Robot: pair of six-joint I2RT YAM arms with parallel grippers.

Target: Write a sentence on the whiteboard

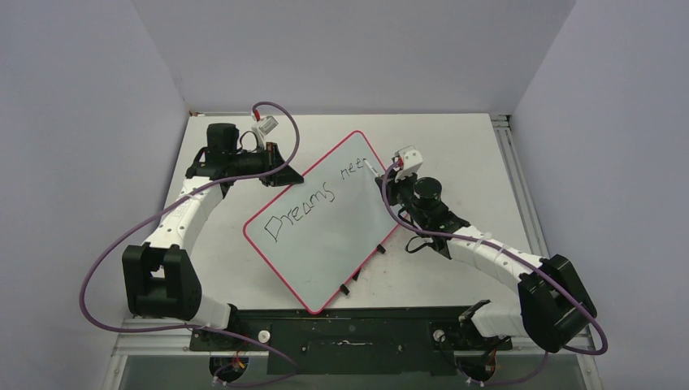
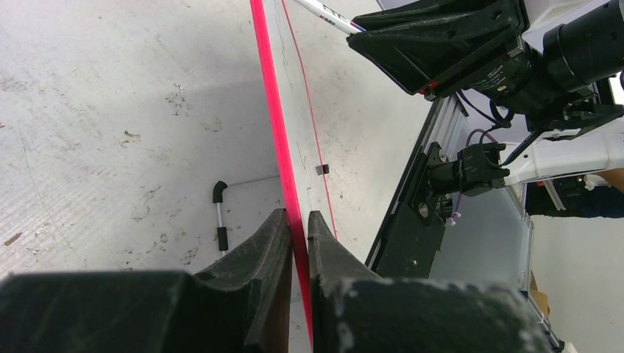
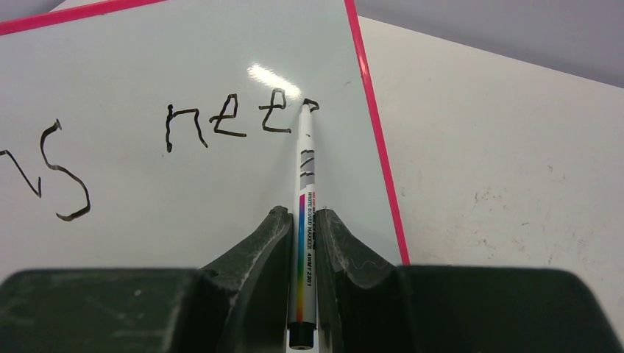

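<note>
Right wrist view: marker (image 3: pixel 306 176) tip meets the sentence (image 3: pixel 228 134) on whiteboard (image 3: pixel 147 209).

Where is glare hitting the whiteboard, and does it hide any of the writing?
Right wrist: one small glare patch on the whiteboard just above "nee", clear of the letters; the marker tip is sharp. Top external: even light, the sentence is readable. Left wrist: no glare, but the whiteboard is seen nearly edge-on, so the writing is not legible.

I count one whiteboard (image 1: pixel 325 252); one marker (image 3: pixel 306 184); two words (image 1: pixel 299 213); my two grippers, the left gripper (image 2: pixel 298 217) and the right gripper (image 3: pixel 303 213).
</note>
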